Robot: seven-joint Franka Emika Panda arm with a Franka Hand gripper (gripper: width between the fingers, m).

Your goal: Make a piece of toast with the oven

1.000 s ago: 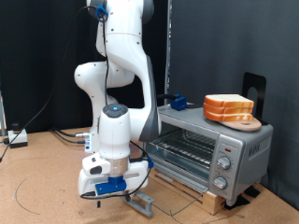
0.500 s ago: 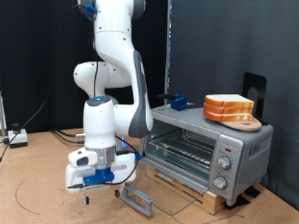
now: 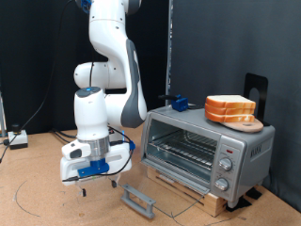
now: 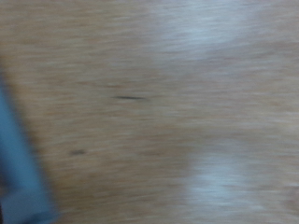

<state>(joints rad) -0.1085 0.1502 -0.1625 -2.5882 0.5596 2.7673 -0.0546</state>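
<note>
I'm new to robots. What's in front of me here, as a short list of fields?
Oven: silver toaster oven, door folded down flat, wire rack visible inside
Bread: slices stacked on a round board on top of the oven
Toast in oven: none seen
Gripper: low over the wooden floor, at the exterior view's left of the oven door, nothing seen between its fingers
Wrist view: blurred wood and a grey-blue object along the left edge

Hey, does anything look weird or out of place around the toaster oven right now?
Only that the oven stands with its door dropped fully open onto the table, rack empty, while the bread slices sit stacked on its top.
</note>
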